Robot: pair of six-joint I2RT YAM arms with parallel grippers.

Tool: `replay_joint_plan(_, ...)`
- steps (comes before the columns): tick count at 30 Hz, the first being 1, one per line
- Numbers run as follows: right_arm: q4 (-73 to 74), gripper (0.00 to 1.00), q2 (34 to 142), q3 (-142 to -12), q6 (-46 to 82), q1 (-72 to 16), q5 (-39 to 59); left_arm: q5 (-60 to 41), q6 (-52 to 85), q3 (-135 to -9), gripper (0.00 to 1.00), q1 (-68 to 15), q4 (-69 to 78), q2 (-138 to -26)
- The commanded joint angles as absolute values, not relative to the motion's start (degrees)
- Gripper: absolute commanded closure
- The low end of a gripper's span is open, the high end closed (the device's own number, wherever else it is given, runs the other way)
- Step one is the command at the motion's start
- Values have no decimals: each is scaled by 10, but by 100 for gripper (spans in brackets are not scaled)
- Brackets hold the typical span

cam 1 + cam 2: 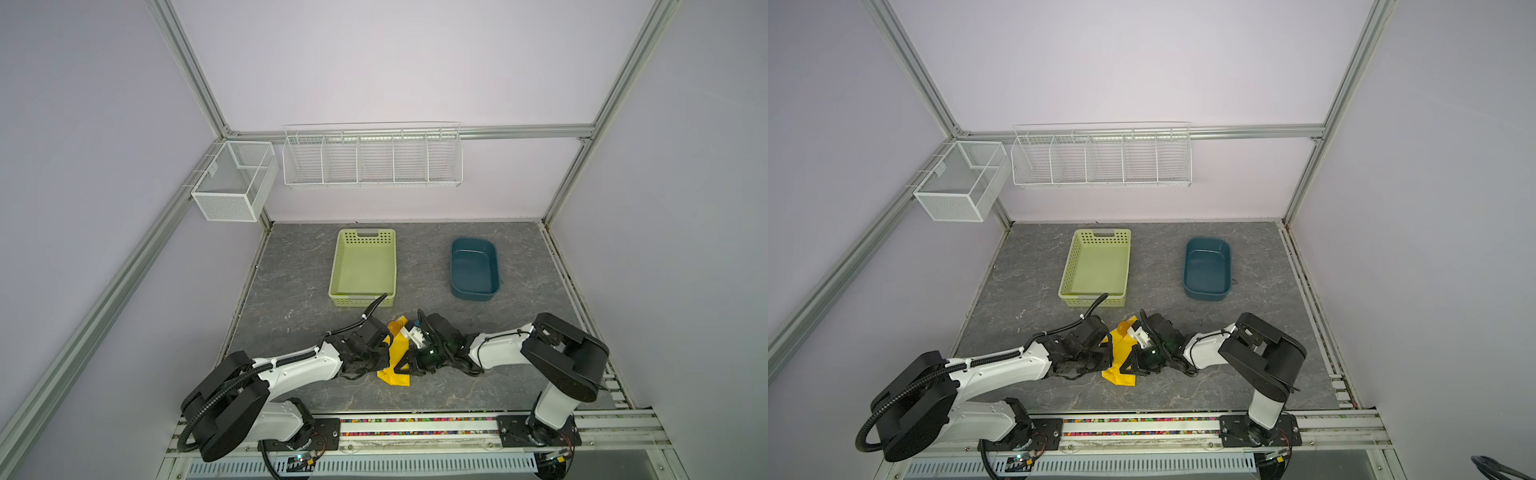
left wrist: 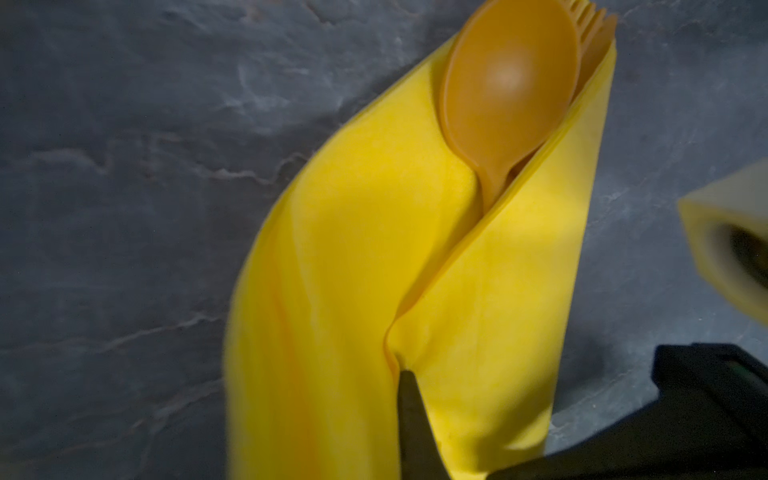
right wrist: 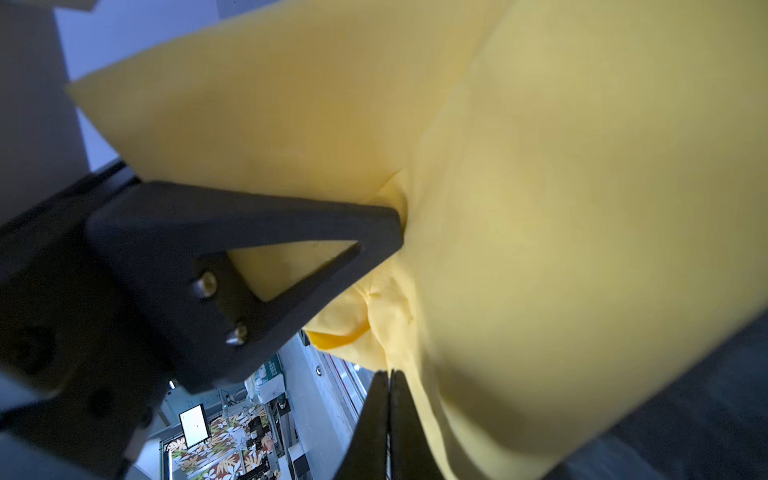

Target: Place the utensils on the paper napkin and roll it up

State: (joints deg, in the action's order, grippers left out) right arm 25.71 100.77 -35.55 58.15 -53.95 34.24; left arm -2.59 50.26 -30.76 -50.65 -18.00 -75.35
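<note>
The yellow paper napkin (image 1: 397, 359) (image 1: 1121, 361) lies near the front middle of the table, folded lengthwise around the utensils. In the left wrist view the orange spoon (image 2: 511, 83) bowl sticks out of the napkin (image 2: 353, 291), with the fork tines (image 2: 588, 16) and the knife tip (image 2: 609, 25) behind it. The handles are hidden in the fold. My left gripper (image 1: 385, 355) (image 2: 409, 399) is shut, pinching the napkin's fold. My right gripper (image 1: 405, 362) (image 3: 390, 374) faces it from the other side, its jaws pressed together at the napkin's (image 3: 582, 208) edge.
A pale green perforated basket (image 1: 338, 266) stands behind the napkin, close to the left arm's cable. A dark blue tub (image 1: 473, 242) sits at the back right. A wire rack (image 1: 372, 160) and a mesh box (image 1: 232, 183) hang on the walls.
</note>
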Motion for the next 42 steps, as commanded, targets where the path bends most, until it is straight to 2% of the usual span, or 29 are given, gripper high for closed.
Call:
replay_joint_plan(1,314,92,1039,-336,624,-534,364,-7,496,-327,95,-510,-200,-752)
replay_joint_plan(20,300,93,1077,-322,611,-525,350,23,483,-416,95,-560,-273,-775)
replay_joint_plan(35,314,93,1079,-315,614,-522,353,-58,471,-432,93,-570,-181,-855)
replay_joint_plan(42,308,92,1054,-308,615,-518,349,-65,471,-431,93,-569,-191,-893)
